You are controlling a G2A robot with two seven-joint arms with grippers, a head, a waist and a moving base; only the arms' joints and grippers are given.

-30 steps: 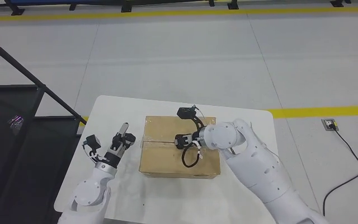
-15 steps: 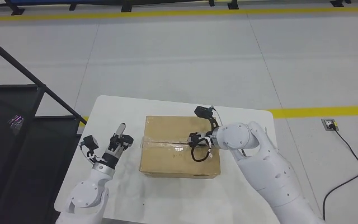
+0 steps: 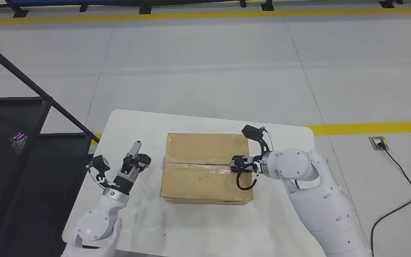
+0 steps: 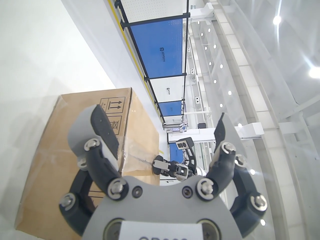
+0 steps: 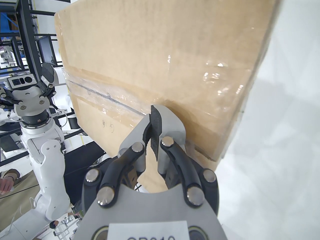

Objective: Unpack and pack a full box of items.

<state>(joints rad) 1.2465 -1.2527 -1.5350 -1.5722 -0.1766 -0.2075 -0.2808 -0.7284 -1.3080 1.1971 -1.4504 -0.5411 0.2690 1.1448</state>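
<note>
Matt cardboard box [image 3: 192,148]; glossy clear tape [image 5: 215,76].

White table [image 3: 131,127], rounded corners. Black metal rack [image 3: 32,173] with a dark mesh surface just off the table's left edge. Yellow floor line [image 3: 192,14] well beyond the far edge. Another yellow line [image 3: 359,128] off the right edge, with a floor socket [image 3: 377,142] and black cable [image 3: 396,165] near it. Blue partition panels [image 4: 155,51] and ceiling lights [image 4: 276,20] in the room behind.

Brown cardboard box [image 3: 199,164] flat at table [image 3: 141,125] ctr; flaps shut, clear tape over top seam, maybe slit.
</note>
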